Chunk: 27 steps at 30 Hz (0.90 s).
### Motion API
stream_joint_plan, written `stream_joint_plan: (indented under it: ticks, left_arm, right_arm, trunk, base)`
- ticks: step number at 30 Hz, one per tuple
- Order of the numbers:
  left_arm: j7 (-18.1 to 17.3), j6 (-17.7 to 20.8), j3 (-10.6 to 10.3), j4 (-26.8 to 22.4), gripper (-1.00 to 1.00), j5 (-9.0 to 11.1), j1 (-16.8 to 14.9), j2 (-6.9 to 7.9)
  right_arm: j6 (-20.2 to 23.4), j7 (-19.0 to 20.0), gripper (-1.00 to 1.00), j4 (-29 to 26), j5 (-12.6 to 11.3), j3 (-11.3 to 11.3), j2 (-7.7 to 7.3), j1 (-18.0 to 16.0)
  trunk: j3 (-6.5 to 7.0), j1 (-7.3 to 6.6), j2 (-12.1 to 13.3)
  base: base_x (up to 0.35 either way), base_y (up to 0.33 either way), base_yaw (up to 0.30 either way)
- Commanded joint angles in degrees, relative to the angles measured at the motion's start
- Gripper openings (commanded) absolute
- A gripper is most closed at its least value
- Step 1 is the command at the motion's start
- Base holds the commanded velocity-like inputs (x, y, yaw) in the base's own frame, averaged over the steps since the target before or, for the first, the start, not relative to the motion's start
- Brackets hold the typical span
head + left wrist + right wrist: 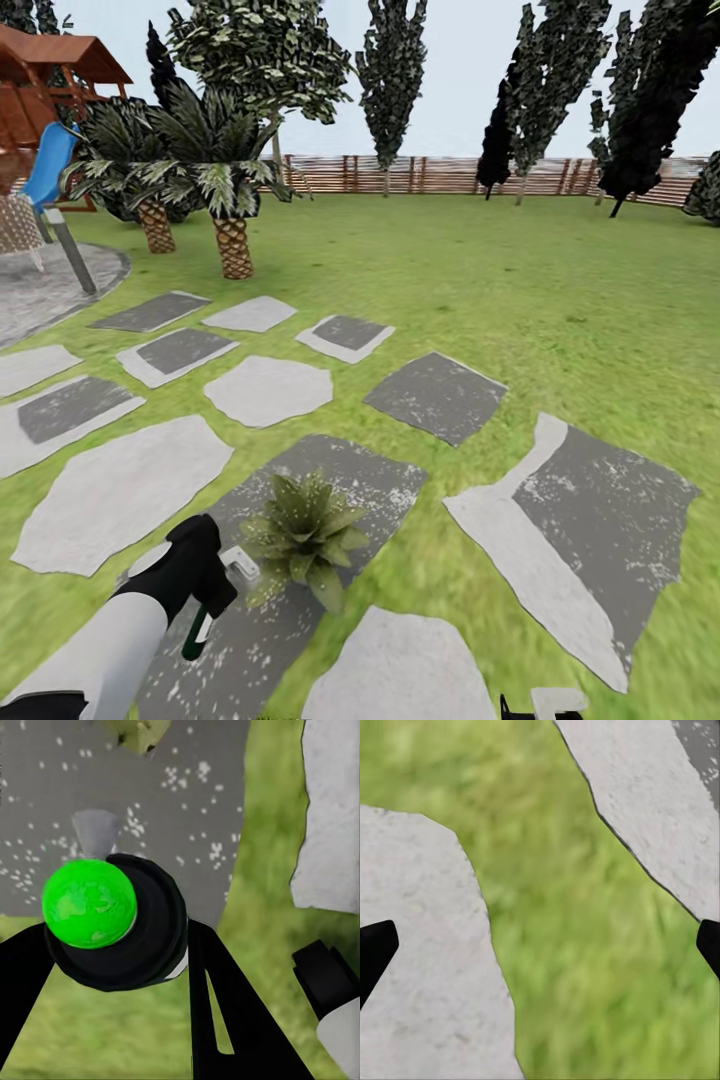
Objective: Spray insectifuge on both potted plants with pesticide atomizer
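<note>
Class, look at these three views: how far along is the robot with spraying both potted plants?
Done: the pesticide atomizer is off the ground, clamped in the left gripper. In hand: it is held beside one potted plant on a dark stepping stone; no spray is discernible. Left: covering this plant, then the second. The right gripper is open, empty.
</note>
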Motion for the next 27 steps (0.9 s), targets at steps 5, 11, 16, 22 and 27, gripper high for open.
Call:
stream_joint_plan:
  ticks: [5, 11, 16, 22, 27]
  left_arm:
    - [-0.47, 0.32, 0.14, -0.08, -1.00, -0.30, -0.05, -0.15]
    - [-0.47, 0.34, 0.09, -0.08, -1.00, -0.29, -0.05, -0.15]
    - [-0.47, 0.34, 0.06, -0.08, -1.00, -0.36, -0.05, -0.14]
    - [-0.47, 0.34, 0.05, -0.08, -1.00, -0.30, -0.05, -0.16]
    - [-0.47, 0.34, 0.05, -0.08, -1.00, -0.29, -0.07, -0.16]
  right_arm:
    - [-0.19, -0.19, 1.00, 0.07, 0.61, -0.31, 0.02, -0.05]
    - [-0.19, -0.19, 1.00, 0.07, 0.61, -0.31, 0.02, -0.05]
    - [-0.19, -0.19, 1.00, 0.07, 0.61, -0.31, 0.02, -0.05]
    - [-0.19, -0.19, 1.00, 0.07, 0.61, -0.31, 0.02, -0.05]
    - [-0.19, -0.19, 1.00, 0.07, 0.61, -0.31, 0.02, -0.05]
  trunk:
    - [-0.05, -0.01, -0.02]
    - [-0.05, -0.01, -0.02]
    - [-0.05, -0.01, -0.02]
    - [-0.05, -0.01, -0.02]
    - [-0.05, -0.01, -0.02]
  base:
    - [0.074, -0.115, 0.184]
    - [0.135, -0.235, 0.014]
    - [0.023, -0.268, 0.130]
    - [0.000, -0.273, 0.274]
    - [0.000, -0.273, 0.278]
